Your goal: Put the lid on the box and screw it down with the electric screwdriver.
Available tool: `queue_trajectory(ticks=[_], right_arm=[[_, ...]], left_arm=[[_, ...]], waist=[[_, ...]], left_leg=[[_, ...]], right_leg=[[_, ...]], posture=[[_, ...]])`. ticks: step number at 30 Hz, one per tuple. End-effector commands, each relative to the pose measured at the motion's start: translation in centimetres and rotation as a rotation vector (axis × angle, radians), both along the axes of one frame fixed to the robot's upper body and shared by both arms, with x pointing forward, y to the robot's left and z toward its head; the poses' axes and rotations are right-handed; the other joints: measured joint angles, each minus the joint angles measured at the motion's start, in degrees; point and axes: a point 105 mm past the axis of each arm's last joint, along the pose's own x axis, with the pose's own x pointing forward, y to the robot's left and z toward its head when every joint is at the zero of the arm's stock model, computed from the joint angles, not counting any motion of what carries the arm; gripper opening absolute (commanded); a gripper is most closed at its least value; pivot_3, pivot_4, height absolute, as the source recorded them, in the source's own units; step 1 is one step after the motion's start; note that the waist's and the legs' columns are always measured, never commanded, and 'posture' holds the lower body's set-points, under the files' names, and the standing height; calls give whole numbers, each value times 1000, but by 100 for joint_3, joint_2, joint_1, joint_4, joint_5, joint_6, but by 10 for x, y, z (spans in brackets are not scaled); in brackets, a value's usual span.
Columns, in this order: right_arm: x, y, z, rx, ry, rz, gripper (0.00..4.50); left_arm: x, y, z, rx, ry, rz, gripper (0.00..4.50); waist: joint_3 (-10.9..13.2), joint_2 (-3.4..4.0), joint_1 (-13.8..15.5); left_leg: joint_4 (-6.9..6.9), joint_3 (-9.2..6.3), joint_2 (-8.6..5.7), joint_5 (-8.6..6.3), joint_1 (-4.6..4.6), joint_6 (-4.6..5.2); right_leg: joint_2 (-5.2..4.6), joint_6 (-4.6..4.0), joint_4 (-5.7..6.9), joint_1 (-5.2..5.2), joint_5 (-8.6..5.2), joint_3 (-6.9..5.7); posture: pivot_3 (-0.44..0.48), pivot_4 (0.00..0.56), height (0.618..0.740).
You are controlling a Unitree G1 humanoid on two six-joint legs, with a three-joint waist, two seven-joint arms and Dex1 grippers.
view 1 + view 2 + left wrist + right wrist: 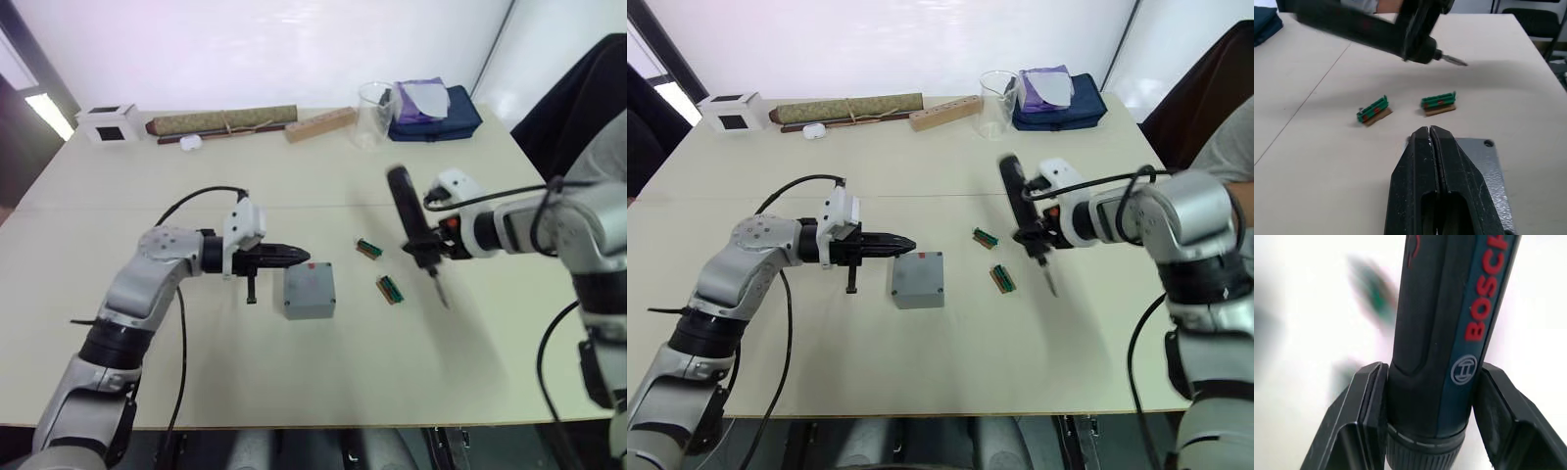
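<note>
The box [310,290] lies mid-table [294,382], two small connectors [369,248] to its right, the electric screwdriver [411,230] beyond them.

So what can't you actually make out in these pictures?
- Screws in the lid: the left gripper covers most of it in the left wrist view.
- Inside the box: the lid hides it.
- Tip of the electric screwdriver, held by the right gripper: cut off by the right wrist view's edge.

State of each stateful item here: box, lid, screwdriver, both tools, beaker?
lid: seated on the box
box: closed
electric screwdriver: held off the table, bit down
left tool: shut, empty, over the lid
right tool: shut on the screwdriver
beaker: upright
</note>
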Motion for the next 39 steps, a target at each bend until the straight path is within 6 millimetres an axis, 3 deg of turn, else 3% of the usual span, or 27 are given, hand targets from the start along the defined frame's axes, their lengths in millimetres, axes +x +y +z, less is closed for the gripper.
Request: queue_trajectory(ticks=[1,3,6,10,17,22,39], right_arm=[[-10,13,57,149,-381,4,2117],[-22,24,65,251,-541,36,2117],[-38,43,61,322,-670,109,2117],[-46,62,50,359,-707,166,2117],[-42,95,29,388,-728,180,2117],[-41,101,23,385,-731,181,2117],[-53,96,21,351,-722,206,2117]], left_arm=[[5,5,3,21,-19,-12,0],[6,3,1,35,-4,-25,0],[5,3,0,51,12,-48,0],[5,2,-4,70,21,-63,0],[8,2,-31,147,69,-54,0],[10,5,-40,176,75,-51,0],[11,0,-40,169,64,-55,0]], waist=[[-4,-6,1],[-5,-8,3],[-4,-7,-4],[-4,-5,-58],[-4,-5,-85],[-4,-5,-37],[-5,-5,-32]], left_leg=[[2,0,0,0,0,0],[5,0,0,0,-1,-1],[-2,1,-3,1,-2,-1],[1,8,-2,1,4,-2],[-4,10,0,2,13,-3],[-2,10,-1,4,12,-6],[-1,10,-1,4,13,-6]], right_leg=[[0,0,0,0,0,0],[-2,1,-1,1,1,-1],[-7,3,-6,2,2,-1],[-5,7,-2,2,6,8],[3,5,8,2,5,13],[0,5,8,2,5,13],[-1,5,9,3,5,13]], posture=[[0,150,736],[0,150,736],[0,150,736],[0,150,736],[0,150,736],[0,150,736],[0,150,736]])
